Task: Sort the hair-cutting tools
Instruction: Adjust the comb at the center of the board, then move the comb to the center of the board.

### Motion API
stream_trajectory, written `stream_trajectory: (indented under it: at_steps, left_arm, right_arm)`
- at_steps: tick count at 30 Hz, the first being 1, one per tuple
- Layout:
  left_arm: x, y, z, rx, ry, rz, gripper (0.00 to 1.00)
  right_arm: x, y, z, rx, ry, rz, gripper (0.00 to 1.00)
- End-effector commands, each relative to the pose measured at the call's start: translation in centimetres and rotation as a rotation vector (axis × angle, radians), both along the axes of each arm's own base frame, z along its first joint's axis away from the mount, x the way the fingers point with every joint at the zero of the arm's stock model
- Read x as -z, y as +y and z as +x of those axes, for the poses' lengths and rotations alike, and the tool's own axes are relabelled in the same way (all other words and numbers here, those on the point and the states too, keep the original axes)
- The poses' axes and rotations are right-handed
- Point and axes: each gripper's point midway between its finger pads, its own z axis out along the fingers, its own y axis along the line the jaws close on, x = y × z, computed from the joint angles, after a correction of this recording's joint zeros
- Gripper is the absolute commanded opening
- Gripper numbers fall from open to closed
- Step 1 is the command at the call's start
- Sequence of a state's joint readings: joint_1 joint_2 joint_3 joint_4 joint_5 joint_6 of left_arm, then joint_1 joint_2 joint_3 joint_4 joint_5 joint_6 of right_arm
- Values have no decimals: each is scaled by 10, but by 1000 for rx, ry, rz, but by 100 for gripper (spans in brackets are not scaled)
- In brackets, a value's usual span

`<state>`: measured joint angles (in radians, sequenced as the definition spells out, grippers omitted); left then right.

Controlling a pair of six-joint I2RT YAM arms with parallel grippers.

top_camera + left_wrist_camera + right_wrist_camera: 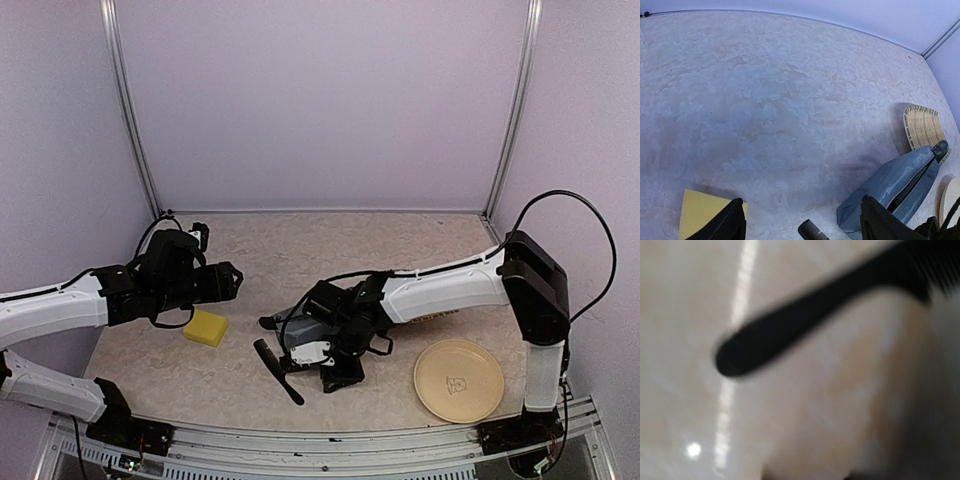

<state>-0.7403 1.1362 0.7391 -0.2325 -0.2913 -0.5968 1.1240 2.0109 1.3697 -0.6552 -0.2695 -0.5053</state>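
Top external: comb [278, 372] flat by table's [300, 250] near edge, long axis diagonal far-left to near-right, just left of right gripper [335, 375] (opening, wrist view blurred), well apart from wide-open, empty left gripper [230, 278].

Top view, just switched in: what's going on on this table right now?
The right arm reaches across to the middle of the table, bent low over the grey-blue pouch and the black comb lying beside it. Its wrist view is blurred and shows the comb's handle and some of its teeth, and its gripper is opening. The left gripper hovers open and empty near the yellow sponge. A yellow plate sits to the right with nothing on it.
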Motion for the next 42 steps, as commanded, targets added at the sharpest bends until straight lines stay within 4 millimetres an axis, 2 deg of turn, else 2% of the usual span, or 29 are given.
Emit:
stream_trajectory:
  at_steps: [1,8,12,17,21,33,35,40,42]
  left_arm:
    - [6,1,-1,0,18,-3,76]
    - [4,0,-6,9,30,-30,77]
    - [4,0,-8,12,35,-28,77]
    - [10,-3,-8,19,47,-30,77]
    - [18,-5,-8,25,69,-25,77]
    - [34,-13,-7,49,118,-11,77]
    - [34,-15,-7,54,121,-10,77]
    - [36,-14,-7,54,126,-7,77]
    - [36,-15,-7,57,126,-9,77]
  right_arm:
    - [-24,32,0,-53,-114,49,40]
    - [-21,68,-5,-22,-82,62,44]
    - [-16,76,-10,-16,-74,58,45]
    - [-13,81,2,66,-117,37,45]
    - [-12,79,2,107,-107,26,48]
    - [22,57,-32,63,-17,-81,55]
    - [27,46,-32,55,-30,-110,52]
    - [40,6,-29,31,-97,-191,37]
    - [43,-10,-28,5,-117,-222,35]
